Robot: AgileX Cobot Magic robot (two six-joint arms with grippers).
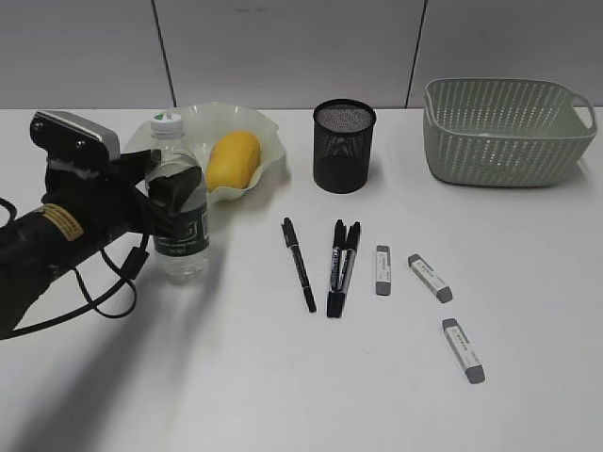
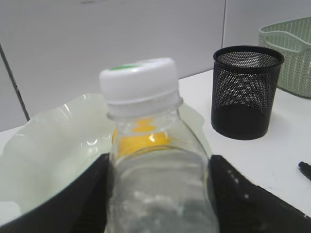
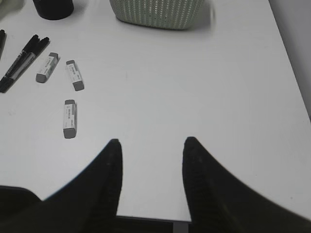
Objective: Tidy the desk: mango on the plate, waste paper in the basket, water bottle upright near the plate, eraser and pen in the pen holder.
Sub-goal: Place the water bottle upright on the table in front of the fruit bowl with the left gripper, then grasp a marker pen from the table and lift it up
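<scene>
The water bottle (image 1: 181, 252) stands upright on the desk (image 1: 311, 395), just in front of the plate (image 1: 268, 132). My left gripper (image 1: 175, 212) is shut on its body, one finger pressed on each side (image 2: 77, 204). The mango (image 1: 233, 160) lies on the plate. Three pens (image 1: 299, 264) and three erasers (image 1: 382, 270) lie loose in front of the black mesh pen holder (image 1: 344, 146). The basket (image 1: 509, 132) stands at the back right. My right gripper (image 3: 151, 145) hangs open and empty over the desk's near edge. The waste paper is out of view.
The left arm and its looping cable (image 1: 104, 301) take up the left side of the desk. The desk's right edge (image 3: 291, 73) runs close to the basket (image 3: 155, 12). Bare tabletop lies between the erasers (image 3: 70, 118) and that edge.
</scene>
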